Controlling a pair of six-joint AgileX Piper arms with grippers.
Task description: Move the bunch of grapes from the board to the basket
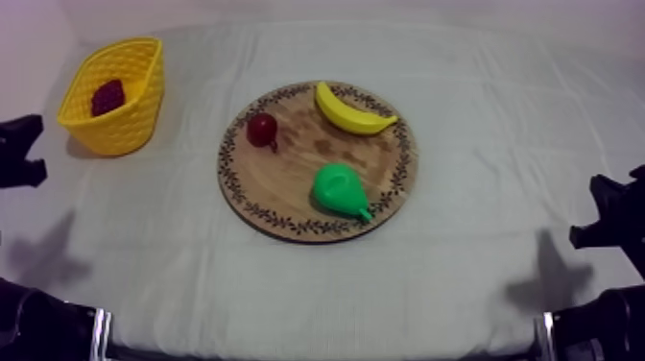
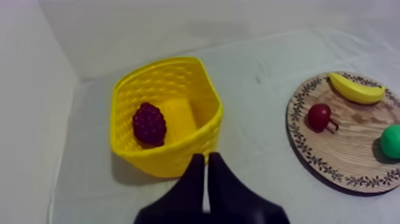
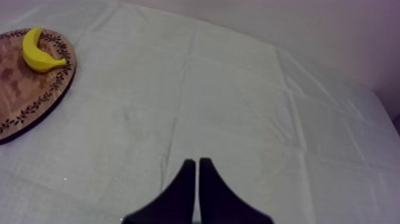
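Now the grapes lie inside the basket, which stands well left of the board on the desk. They rest on the basket's floor against one wall, so the task looks done. On the board sit a banana at its far edge, a small red fruit at its left and a pear at its near side; none needs moving. The left end effector hovers left of the board, just short of the basket, its fingers pressed together on nothing, probably because its load is delivered. The right end effector, right of the board over bare cloth, is likewise pressed together and empty.
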